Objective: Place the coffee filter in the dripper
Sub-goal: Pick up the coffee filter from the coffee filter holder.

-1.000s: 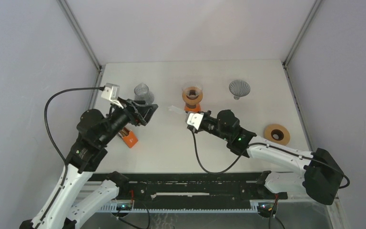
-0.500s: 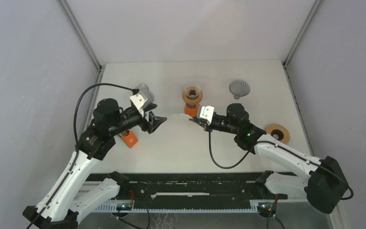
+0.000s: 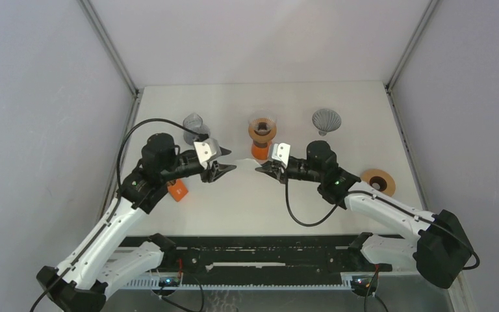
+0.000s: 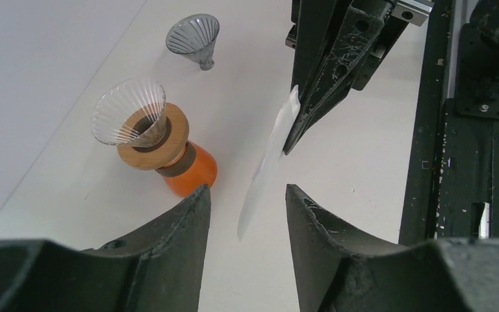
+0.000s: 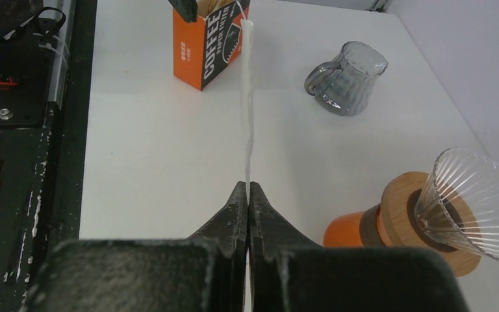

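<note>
At the far left an orange box stands by the left arm, and a glass jug sits behind it toward the back of the table. The left gripper points right with its jaws spread. The filter hangs in the air between the two grippers, flat and seen edge-on by both wrist cameras. Its long axis runs left to right, roughly along the table's near edge, and its free end points at the left gripper. The left wrist view shows that end lying between the open jaws with a gap on either side. The right gripper points left, its jaws pressed together on the filter's other end. Just behind it the dripper stands upright on a wooden collar and orange base, mouth up. Further right are a grey cone at the back and a wooden ring near the right edge. Bare tabletop lies between the grippers and the black rail in front. From above the white filter is hard to make out against the white table. Only the right wrist view shows the word COFFEE on the box, and only the top view shows the ring.
</note>
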You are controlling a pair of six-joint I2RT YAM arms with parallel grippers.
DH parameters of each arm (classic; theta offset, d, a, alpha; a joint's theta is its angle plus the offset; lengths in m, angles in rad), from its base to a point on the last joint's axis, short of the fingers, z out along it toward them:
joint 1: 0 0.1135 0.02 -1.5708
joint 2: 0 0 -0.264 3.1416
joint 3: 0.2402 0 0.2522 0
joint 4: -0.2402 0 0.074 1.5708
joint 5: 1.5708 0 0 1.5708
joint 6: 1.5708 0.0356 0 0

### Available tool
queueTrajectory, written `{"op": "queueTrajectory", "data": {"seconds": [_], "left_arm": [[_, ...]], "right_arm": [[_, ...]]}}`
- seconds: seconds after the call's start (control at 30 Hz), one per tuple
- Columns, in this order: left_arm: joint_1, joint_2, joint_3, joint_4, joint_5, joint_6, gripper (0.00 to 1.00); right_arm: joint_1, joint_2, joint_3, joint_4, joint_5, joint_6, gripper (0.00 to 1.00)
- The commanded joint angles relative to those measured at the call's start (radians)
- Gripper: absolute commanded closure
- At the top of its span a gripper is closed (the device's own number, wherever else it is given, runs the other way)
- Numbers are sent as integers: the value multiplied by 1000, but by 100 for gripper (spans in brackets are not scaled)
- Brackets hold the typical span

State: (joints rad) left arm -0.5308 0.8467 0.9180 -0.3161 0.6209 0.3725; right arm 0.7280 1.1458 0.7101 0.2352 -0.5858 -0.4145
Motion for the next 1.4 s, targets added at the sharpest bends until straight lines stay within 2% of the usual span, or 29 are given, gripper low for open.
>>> {"op": "queueTrajectory", "data": {"seconds": [0.0, 0.23, 0.53, 0.87, 1.37], "left_arm": [[-8, 15, -22, 79, 70, 43, 50], [-8, 28, -41, 79, 86, 43, 66], [8, 1, -34, 56, 99, 18, 78], [40, 10, -25, 32, 190, -2, 79], [83, 13, -15, 34, 190, -26, 84]], "right_arm": [[22, 2, 38, 43, -23, 20, 100], [46, 0, 28, 36, -13, -11, 100], [56, 6, 29, 21, -5, -43, 100], [59, 4, 28, 22, 2, -65, 100], [64, 3, 28, 15, -12, -87, 100]]}}
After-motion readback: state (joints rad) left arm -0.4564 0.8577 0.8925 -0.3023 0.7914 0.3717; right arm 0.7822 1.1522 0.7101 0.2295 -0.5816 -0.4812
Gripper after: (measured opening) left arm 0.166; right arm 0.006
